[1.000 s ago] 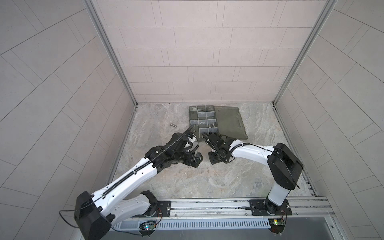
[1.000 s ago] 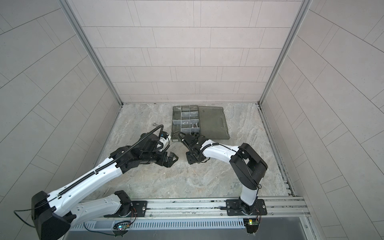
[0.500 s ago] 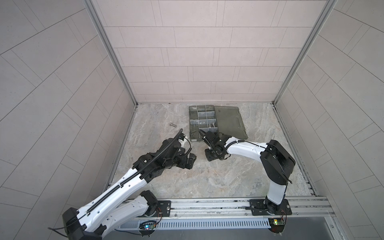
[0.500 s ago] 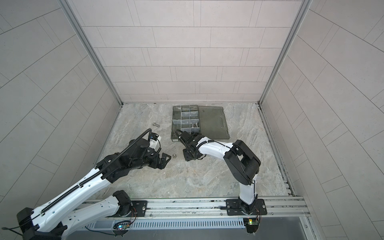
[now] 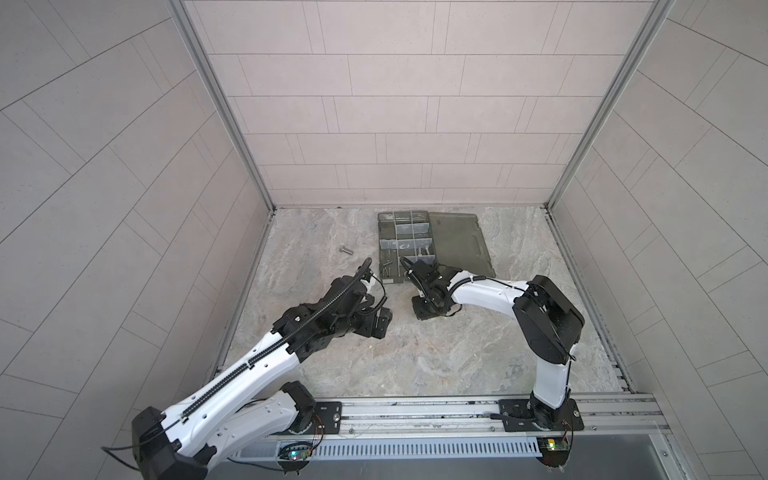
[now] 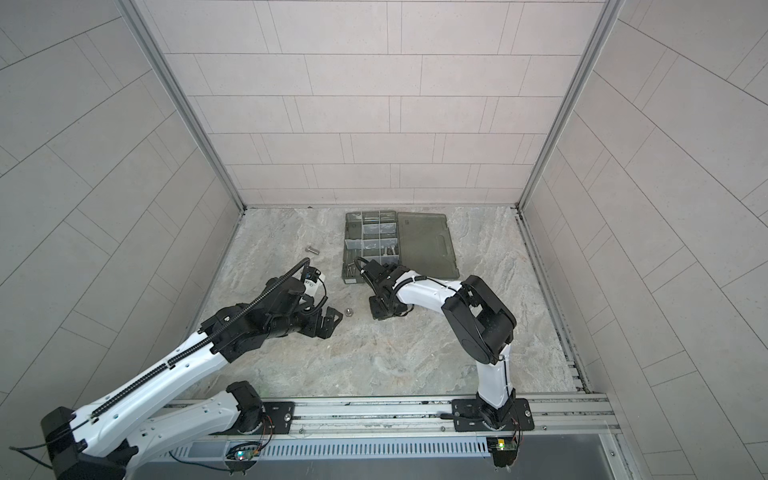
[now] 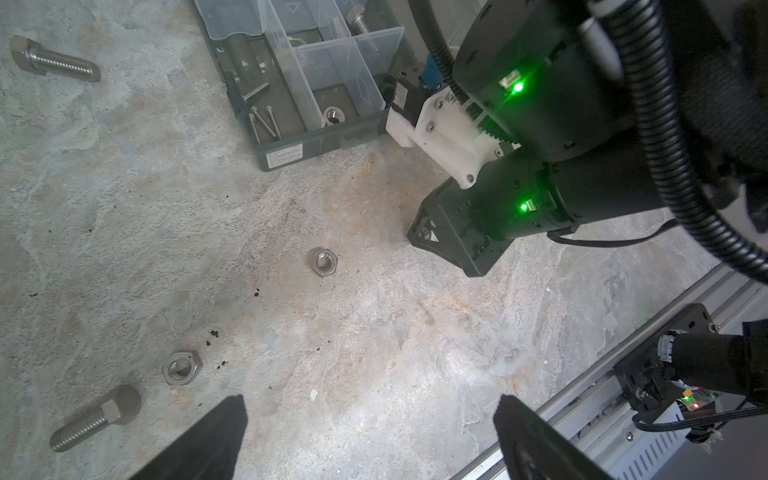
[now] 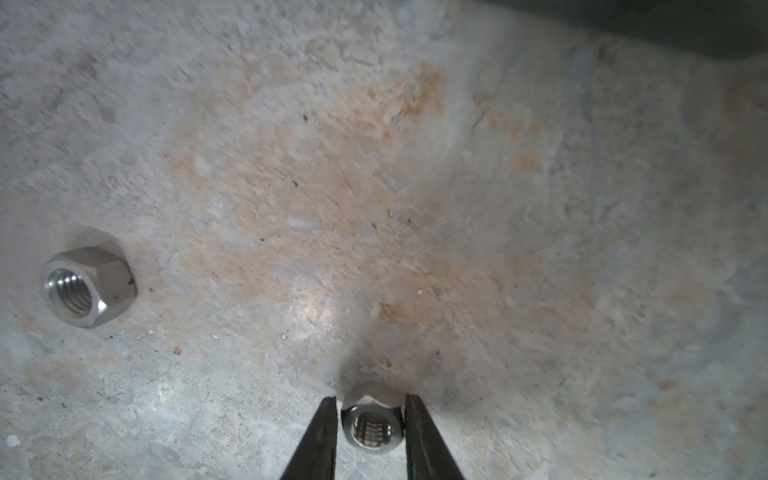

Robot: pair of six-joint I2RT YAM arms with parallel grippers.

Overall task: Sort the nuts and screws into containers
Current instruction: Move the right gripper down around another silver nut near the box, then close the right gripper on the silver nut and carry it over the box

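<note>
Right wrist view: right gripper [image 8: 371, 398] low at table [image 8: 374, 187], jaws astride a nut [image 8: 372, 428]

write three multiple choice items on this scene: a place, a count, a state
1. Where are the right gripper's fingertips?
A) either side of a silver hex nut on the table
B) inside an organizer compartment
C) over the lid

2. How many loose hex nuts lie on the bare table in the left wrist view?
A) one
B) two
C) five

3. What state is the left gripper in?
A) shut on a bolt
B) shut on a nut
C) open and empty

Answers: 1 A, the right wrist view shows a finger on each side of the nut; 2 B, one near the right gripper, one beside a hex bolt; 3 C, its fingers stand wide apart, nothing between them.
</note>
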